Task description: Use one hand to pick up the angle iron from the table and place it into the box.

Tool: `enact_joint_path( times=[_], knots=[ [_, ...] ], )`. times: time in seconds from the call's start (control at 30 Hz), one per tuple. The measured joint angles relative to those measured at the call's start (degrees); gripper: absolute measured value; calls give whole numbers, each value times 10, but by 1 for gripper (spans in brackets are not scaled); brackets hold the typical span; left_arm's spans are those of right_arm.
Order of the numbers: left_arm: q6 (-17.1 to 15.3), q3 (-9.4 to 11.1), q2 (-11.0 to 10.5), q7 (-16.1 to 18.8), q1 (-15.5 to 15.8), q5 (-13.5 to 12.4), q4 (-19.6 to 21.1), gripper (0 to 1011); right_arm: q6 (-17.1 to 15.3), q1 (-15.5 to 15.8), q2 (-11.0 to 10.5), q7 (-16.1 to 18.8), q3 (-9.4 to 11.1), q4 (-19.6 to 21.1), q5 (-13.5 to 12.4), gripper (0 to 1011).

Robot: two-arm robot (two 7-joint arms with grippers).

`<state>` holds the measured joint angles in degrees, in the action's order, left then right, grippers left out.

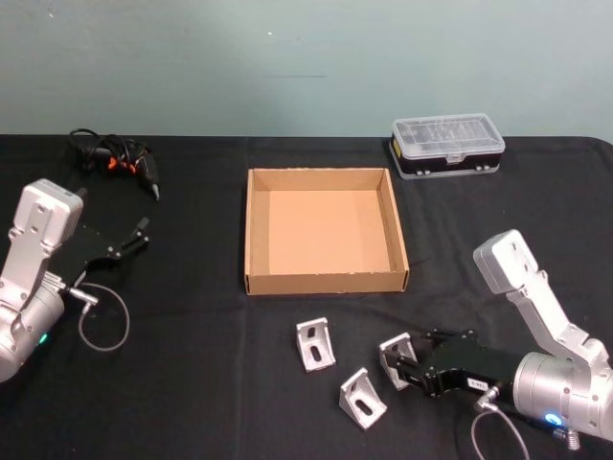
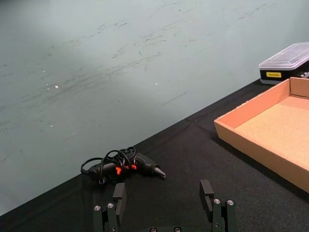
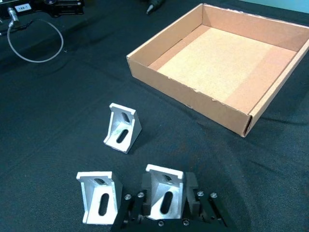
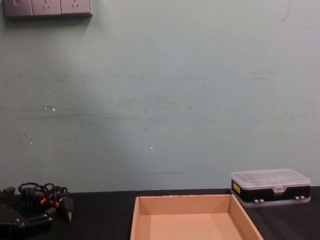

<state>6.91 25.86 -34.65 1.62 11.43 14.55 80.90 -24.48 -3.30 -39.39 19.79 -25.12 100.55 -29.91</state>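
Observation:
Three silver angle irons stand on the black table (image 1: 192, 383) in front of the tan cardboard box (image 1: 321, 283). My right gripper (image 1: 402, 363) is low at the table's front right, its jaws closing on both sides of the rightmost angle iron (image 1: 396, 351), which still rests on the table. The right wrist view has this angle iron (image 3: 165, 195) between the fingers (image 3: 146, 185), with the two others (image 3: 123, 128) (image 3: 99, 196) free beside it. The box (image 3: 193, 96) lies beyond, nothing inside. My left gripper (image 1: 134, 237) hovers open at the table's left (image 2: 163, 195).
A clear-lidded black case (image 1: 446, 146) sits at the back right behind the box. A bundle of black cables with orange marks (image 1: 115, 158) lies at the back left. A loose grey cable loop (image 1: 103, 326) hangs by the left arm.

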Motion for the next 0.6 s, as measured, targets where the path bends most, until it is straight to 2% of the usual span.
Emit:
enact_joint_path(
  times=[0.47, 0.6],
  knots=[
    [0, 0, 0, 0, 0, 0, 0, 1000, 7, 8, 4, 9, 13, 5, 11, 49],
    [0, 0, 0, 0, 0, 0, 0, 1000, 7, 10, 4, 11, 17, 8, 12, 30]
  ],
)
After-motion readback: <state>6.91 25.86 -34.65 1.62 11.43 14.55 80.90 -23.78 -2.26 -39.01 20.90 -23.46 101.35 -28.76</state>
